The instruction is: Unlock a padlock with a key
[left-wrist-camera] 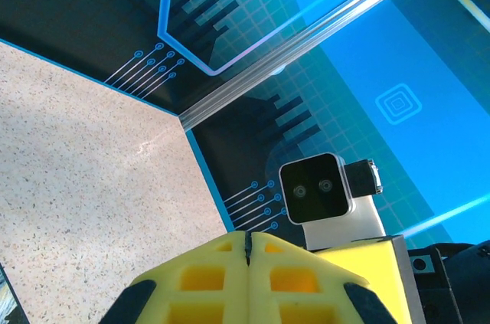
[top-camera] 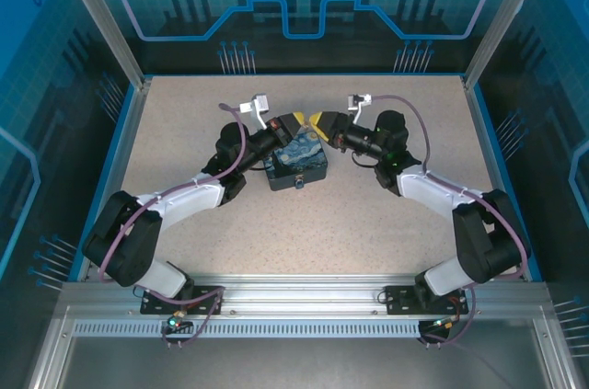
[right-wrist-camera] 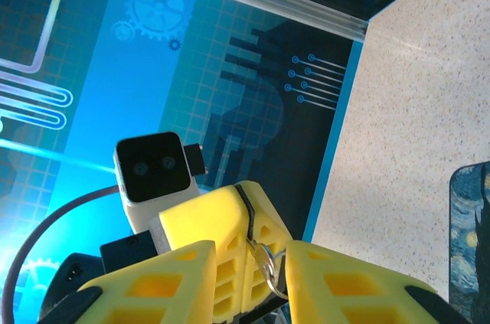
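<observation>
Across the speckled table (top-camera: pixel 184 223) in the top view, both arms reach in toward the middle of the frame: left arm (top-camera: pixel 175 200) from the lower left, right arm (top-camera: pixel 442 191) from the lower right. Between them sits the Starry Night tin (top-camera: pixel 296 168), and it looks like nobody's touching it.

Just above the tin's far edge, the left gripper (top-camera: pixel 298 120) and right gripper (top-camera: pixel 319 120) meet nose to nose, tips almost touching along a roughly left-to-right line.

The left wrist view has the left's yellow pads pressed flat together, with only a hairline seam between them. From the right wrist view, the right's fingers (right-wrist-camera: pixel 184 278) stand partway apart. A thin silvery loop sits in the gap, low in the frame, which I take to be a metal ring held in the left's fingertips. The right isn't clamped on it yet.

A dark sliver runs along the left's seam and could be the key (right-wrist-camera: pixel 245 213), though it's too small to be sure. If it is, its long axis points straight at the loop, nearly touching it. The keyhole's hidden, and I'd say passing the ring from the left gripper to the right is the whole game.
</observation>
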Robot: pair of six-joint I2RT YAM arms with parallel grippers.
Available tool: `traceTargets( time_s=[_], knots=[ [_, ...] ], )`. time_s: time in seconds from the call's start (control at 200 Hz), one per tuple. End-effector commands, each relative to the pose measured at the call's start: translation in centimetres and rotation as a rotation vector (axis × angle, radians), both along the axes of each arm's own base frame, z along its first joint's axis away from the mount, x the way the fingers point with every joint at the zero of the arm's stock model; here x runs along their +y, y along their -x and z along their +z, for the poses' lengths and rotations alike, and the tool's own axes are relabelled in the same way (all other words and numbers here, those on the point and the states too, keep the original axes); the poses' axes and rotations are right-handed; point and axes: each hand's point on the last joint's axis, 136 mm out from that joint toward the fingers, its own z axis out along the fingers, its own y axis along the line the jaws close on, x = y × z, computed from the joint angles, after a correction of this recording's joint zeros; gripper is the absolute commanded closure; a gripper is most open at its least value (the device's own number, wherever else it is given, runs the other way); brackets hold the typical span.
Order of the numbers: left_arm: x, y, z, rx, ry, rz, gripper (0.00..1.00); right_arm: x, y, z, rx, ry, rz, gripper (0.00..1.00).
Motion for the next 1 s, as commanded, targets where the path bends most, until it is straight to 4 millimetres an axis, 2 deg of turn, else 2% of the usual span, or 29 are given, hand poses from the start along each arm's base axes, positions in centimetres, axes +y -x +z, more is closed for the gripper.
traceTargets(
  time_s=[0.0, 0.04, 0.06, 0.305, 0.59, 0.7, 0.71, 0.735, 0.995],
  knots=[
    [-0.7, 0.3, 0.8, -0.008, 0.019, -0.034, 1.00, 1.0, 0.2, 0.7, -0.051, -0.002, 0.043, 0.70],
    [-0.7, 0.3, 0.8, -0.010, 0.020, -0.036, 1.00, 1.1, 0.3, 0.7, -0.049, -0.003, 0.047, 0.70],
    [-0.8, 0.3, 0.9, -0.010, 0.021, -0.038, 1.00, 1.2, 0.0, 1.8, -0.073, -0.013, 0.048, 0.70],
    [-0.9, 0.3, 0.6, 0.000, 0.021, -0.041, 1.00, 2.0, 0.1, 2.1, -0.083, -0.022, 0.081, 0.73],
    [-0.9, 0.1, 0.7, 0.015, 0.032, -0.041, 1.00, 2.1, 0.9, 1.4, -0.083, -0.020, 0.102, 0.77],
    [-0.9, 0.0, 0.6, 0.024, 0.035, -0.041, 1.00, 1.9, 1.1, 1.7, -0.096, -0.025, 0.105, 0.77],
    [-0.9, 0.1, 0.6, 0.025, 0.035, -0.042, 1.00, 1.8, 1.3, 1.0, -0.079, -0.019, 0.106, 0.77],
    [-0.9, 0.1, 0.6, 0.025, 0.036, -0.043, 1.00, 1.8, 1.4, 0.6, -0.073, -0.016, 0.107, 0.77],
    [-1.0, 0.1, 0.7, 0.031, 0.035, -0.050, 1.00, 1.5, 1.8, 0.4, -0.073, -0.012, 0.116, 0.77]
  ],
)
